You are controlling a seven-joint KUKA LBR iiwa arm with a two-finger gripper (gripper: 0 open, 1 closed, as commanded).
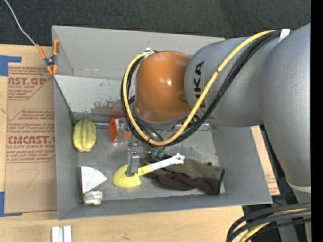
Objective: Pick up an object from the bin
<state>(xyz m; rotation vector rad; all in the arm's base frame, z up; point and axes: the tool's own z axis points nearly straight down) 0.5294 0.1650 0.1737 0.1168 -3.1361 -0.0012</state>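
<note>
Closest to the bin's near wall [151,205] lies a small white block [93,198], left of and nearer than the flat yellow disc [125,179], which serves as the marker here. Just left of that disc, and apart from it, sits a white cone-shaped piece [92,177]. The disc itself lies on the bin floor left of the middle, and a white handle [165,163] runs from it up and to the right. Right of the disc, under and beyond that handle, a dark crumpled cloth [191,178] stretches along the floor. The gripper [133,168] stands directly over the disc's far edge, its tip down at the yellow surface. Whether it is spread or closed cannot be told from this angle. Farther back and to the left of the disc rests a ribbed yellow gourd-like fruit [84,135]. Straight behind the disc, partly hidden by the wrist, is a small orange-red thing [116,129]. Beyond and above the disc bulks the arm's orange cover [161,87].
</note>
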